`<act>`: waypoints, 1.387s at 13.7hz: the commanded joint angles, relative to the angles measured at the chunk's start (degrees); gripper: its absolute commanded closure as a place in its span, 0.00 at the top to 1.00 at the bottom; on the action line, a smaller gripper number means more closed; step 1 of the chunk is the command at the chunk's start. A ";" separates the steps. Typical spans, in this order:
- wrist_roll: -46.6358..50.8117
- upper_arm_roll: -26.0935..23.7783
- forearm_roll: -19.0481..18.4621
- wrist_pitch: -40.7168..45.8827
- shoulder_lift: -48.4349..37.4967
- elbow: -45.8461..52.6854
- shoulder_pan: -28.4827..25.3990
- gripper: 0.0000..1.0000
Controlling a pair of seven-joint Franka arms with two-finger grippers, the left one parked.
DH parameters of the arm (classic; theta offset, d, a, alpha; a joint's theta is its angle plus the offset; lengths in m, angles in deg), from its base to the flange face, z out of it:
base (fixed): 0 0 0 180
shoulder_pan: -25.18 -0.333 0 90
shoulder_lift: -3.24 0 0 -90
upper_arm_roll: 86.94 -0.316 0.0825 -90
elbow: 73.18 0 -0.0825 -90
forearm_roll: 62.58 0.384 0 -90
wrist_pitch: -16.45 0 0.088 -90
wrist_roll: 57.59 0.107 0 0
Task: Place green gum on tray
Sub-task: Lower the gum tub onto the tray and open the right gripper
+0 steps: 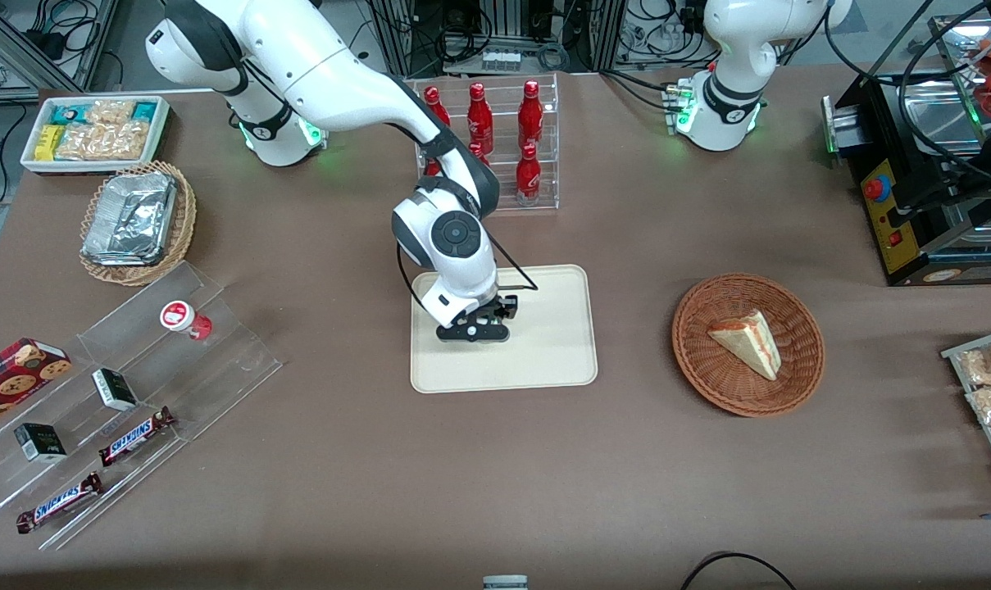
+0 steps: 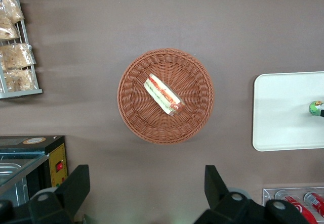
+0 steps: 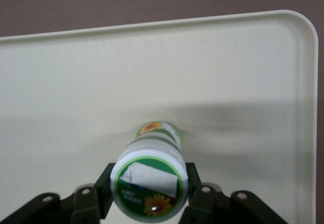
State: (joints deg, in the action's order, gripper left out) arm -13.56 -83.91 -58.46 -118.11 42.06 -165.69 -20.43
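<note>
Front view: the right arm reaches down over the cream tray (image 1: 552, 360), its gripper (image 1: 472, 329) low above the tray's end nearer the working arm; the green gum itself is hidden under the wrist. A red-lidded bottle (image 1: 185, 319) stands on the clear stepped display (image 1: 147, 360) toward the working arm's end, and a wicker basket (image 1: 798, 385) holding a sandwich wedge (image 1: 747, 342) lies toward the parked arm's end. Left wrist view: the tray (image 2: 283, 113) appears beside the basket (image 2: 134, 118), with the green gum (image 2: 316, 108) above it at the frame edge. Right wrist view: the gripper (image 3: 150, 193) is clamped on the green gum (image 3: 150, 177), one finger pressed to either side just below the lid; the bottle stands upright, its base at or just above the tray (image 3: 243, 72) surface.
</note>
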 commanded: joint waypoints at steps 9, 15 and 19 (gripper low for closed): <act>0.88 0.58 -5.26 -0.62 1.17 1.45 -0.70 0.99; 0.26 0.67 -5.26 5.09 -2.07 1.63 -0.79 0.99; -7.44 0.58 -4.39 15.71 -9.09 1.11 2.45 0.99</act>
State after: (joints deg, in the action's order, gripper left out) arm -16.93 -83.03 -62.60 -107.59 37.25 -163.67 -20.26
